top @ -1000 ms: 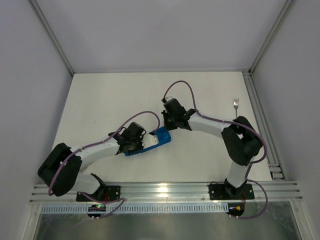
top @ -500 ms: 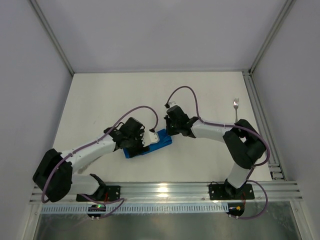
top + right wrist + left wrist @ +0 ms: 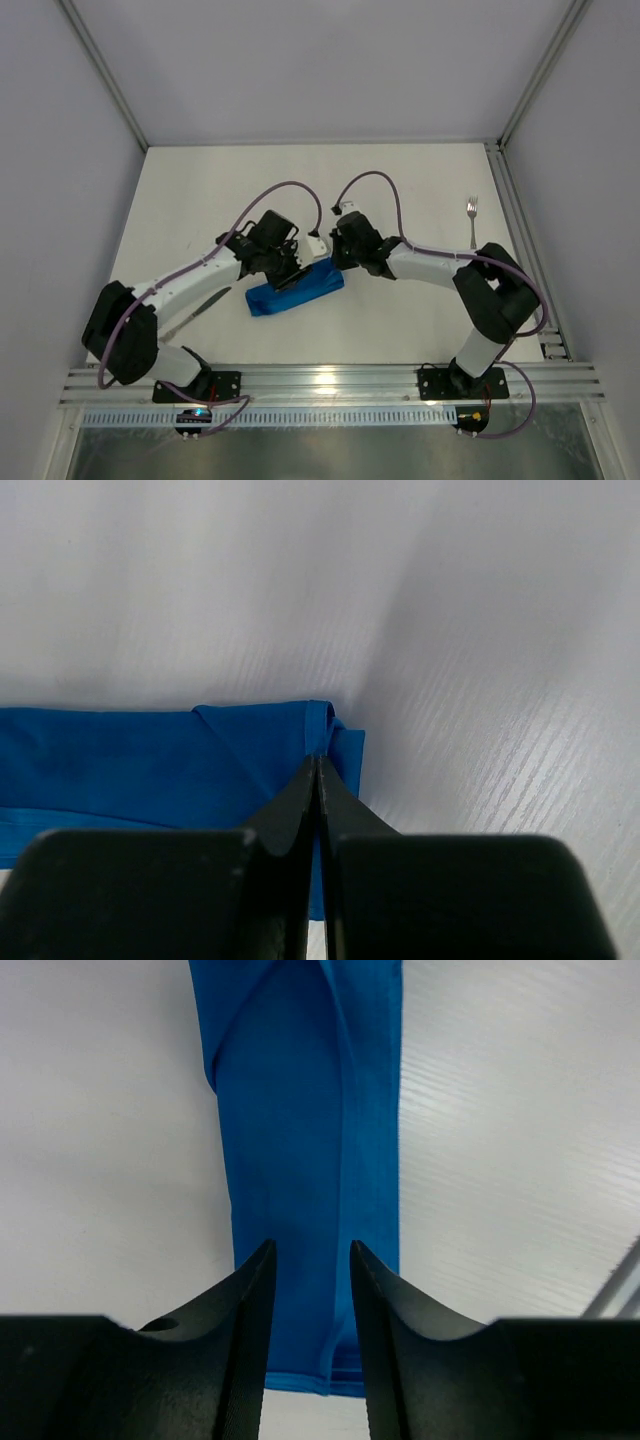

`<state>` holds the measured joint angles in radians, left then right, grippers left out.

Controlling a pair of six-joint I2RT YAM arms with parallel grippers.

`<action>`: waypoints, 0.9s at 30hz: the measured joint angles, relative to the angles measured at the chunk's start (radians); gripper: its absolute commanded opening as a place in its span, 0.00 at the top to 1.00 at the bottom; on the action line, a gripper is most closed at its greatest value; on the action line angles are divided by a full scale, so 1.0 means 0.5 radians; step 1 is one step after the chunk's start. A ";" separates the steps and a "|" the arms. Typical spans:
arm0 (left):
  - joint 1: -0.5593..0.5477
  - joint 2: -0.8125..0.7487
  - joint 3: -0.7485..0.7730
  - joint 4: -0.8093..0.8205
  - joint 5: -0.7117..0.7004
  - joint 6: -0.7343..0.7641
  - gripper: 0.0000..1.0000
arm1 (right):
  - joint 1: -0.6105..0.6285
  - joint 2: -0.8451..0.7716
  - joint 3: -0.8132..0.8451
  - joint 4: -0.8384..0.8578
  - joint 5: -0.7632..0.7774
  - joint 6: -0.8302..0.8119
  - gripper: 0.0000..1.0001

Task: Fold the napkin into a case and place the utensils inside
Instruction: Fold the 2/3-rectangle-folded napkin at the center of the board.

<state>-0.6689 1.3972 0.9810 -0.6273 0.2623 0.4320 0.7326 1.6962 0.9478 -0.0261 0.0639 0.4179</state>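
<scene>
The blue napkin (image 3: 290,296) lies folded into a narrow strip, the case, on the white table. It runs lengthwise away from the camera in the left wrist view (image 3: 300,1110). My left gripper (image 3: 297,271) hovers over the strip's middle, open (image 3: 310,1255), with nothing between its fingers. My right gripper (image 3: 335,263) is at the strip's right end, shut (image 3: 318,762) on a raised fold of the napkin (image 3: 120,760) at its corner. The silver fork (image 3: 472,220) lies far right. The dark grey knife (image 3: 203,306) lies under my left arm.
A metal rail (image 3: 522,230) runs along the table's right edge, close to the fork. Another rail (image 3: 320,380) crosses the front by the arm bases. Grey walls stand at the left, back and right.
My left gripper has let go of the napkin, opened and drawn back up over it. The right gripper has stayed put at the corner. The knife now shows under the left arm.
</scene>
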 measured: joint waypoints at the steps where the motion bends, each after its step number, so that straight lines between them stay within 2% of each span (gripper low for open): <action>1: 0.001 0.060 0.002 0.028 -0.026 -0.016 0.68 | 0.001 -0.017 -0.010 0.011 -0.002 -0.002 0.96; 4: 0.004 0.262 0.003 0.101 -0.126 -0.059 0.82 | 0.006 -0.066 -0.037 0.040 -0.013 -0.013 0.96; 5: 0.004 0.313 0.003 0.114 -0.152 -0.071 0.83 | 0.009 -0.081 -0.047 0.053 -0.014 -0.021 0.96; 13: 0.005 0.449 -0.040 0.150 -0.190 -0.115 0.86 | 0.032 -0.160 -0.172 0.130 -0.093 -0.052 0.96; 27: 0.005 0.457 -0.093 0.179 -0.192 -0.124 0.85 | 0.068 -0.403 -0.422 0.088 -0.185 -0.214 0.85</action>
<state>-0.6662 1.6257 0.9344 -0.5381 0.1665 0.3698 0.7666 1.4948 0.7368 0.0177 -0.0284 0.3107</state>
